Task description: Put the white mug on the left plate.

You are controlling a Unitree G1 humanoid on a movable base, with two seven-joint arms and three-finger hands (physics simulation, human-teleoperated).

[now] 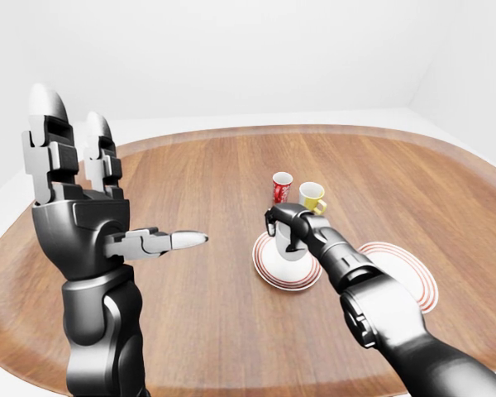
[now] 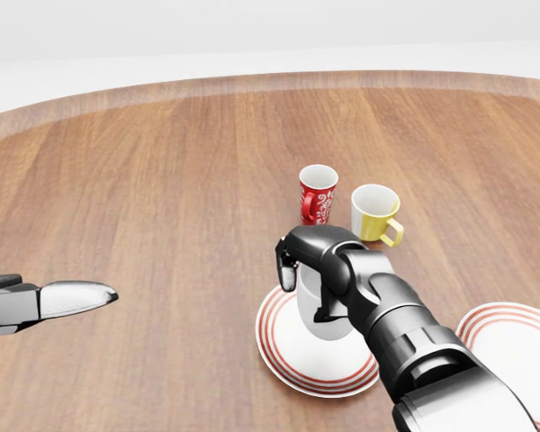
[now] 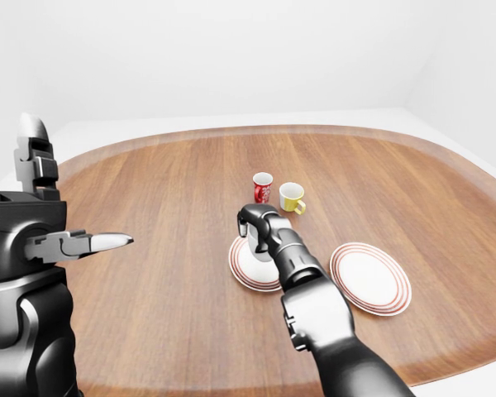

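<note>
Right hand [image 2: 310,270] is wrapped around the white mug [image 2: 317,317], which sits on the left plate [image 2: 288,362]. Left hand [image 1: 78,207] is raised well left of that plate, fingers spread wide.

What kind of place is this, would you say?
Likely a simulated dining setup: a wooden table in a bare white room, set with red-rimmed plates and mugs.

A red mug [image 2: 318,194] with a white pattern and white inside stands upright on the wooden table [image 2: 162,180], toward its far edge. Just to its right stands a yellow mug [image 2: 374,214] — close beside the red one, handle turned to the right. Nearer the table's right edge lies a white plate with red rings [image 3: 369,278] — flat, nothing on it.
</note>
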